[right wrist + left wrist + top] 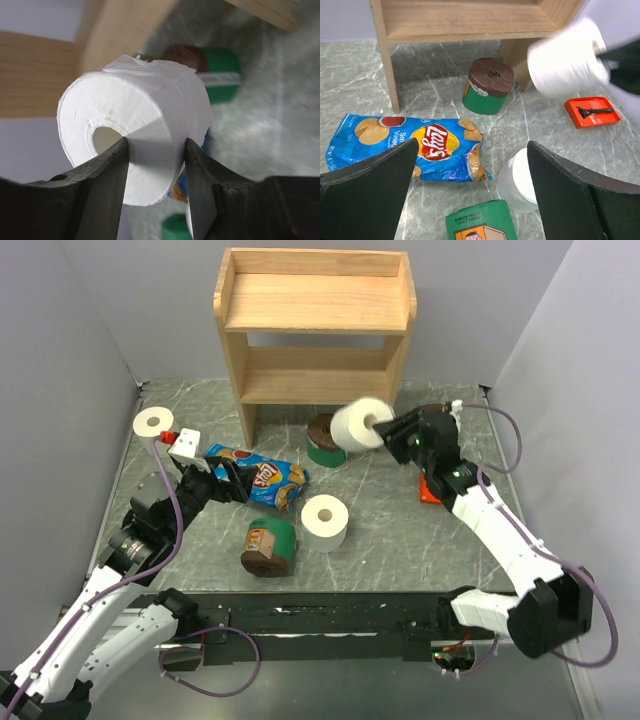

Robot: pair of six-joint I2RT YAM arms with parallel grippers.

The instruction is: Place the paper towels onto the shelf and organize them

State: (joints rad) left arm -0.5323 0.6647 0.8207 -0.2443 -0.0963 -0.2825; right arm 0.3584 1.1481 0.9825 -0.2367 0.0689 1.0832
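The light-wood shelf (312,332) stands at the back with both tiers bare. My right gripper (386,430) is shut on a white toilet paper roll (358,425), holding it in the air in front of the shelf's right leg. One finger (107,170) sits in the hollow core and the other outside the wall of the roll (135,115). A green roll (324,440) stands below it. Another white roll (324,522) and a green roll (268,545) on its side rest mid-table. A further white roll (152,423) sits far left. My left gripper (472,150) hangs open over the table, holding nothing.
A blue chip bag (262,478) lies flat under my left gripper (228,480). An orange razor package (428,491) lies partly hidden under my right arm. Grey walls close in the table on the left, the right and behind the shelf.
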